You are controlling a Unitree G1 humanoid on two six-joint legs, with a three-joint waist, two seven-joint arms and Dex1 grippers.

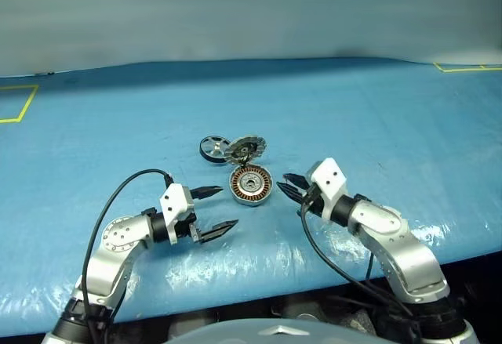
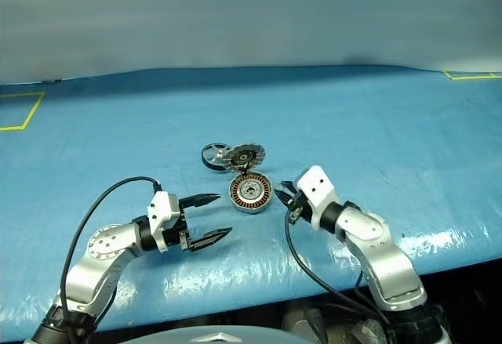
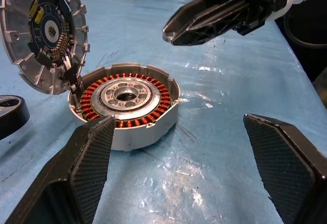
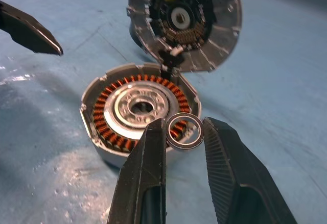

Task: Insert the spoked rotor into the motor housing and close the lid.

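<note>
Gripping a small ring [image 4: 184,131], right claw [image 4: 184,147] near motor housing [image 4: 138,113]; left claw [image 1: 212,211] wide open, empty.

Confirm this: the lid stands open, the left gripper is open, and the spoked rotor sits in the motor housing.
Wrong: the spoked rotor lies on the table beside the lid, not in the motor housing, whose hub the left wrist view shows bare. The rest holds.

Right hand [image 4: 185,134] pinches small ring [image 4: 184,131] above motor housing [image 4: 138,113].
</note>
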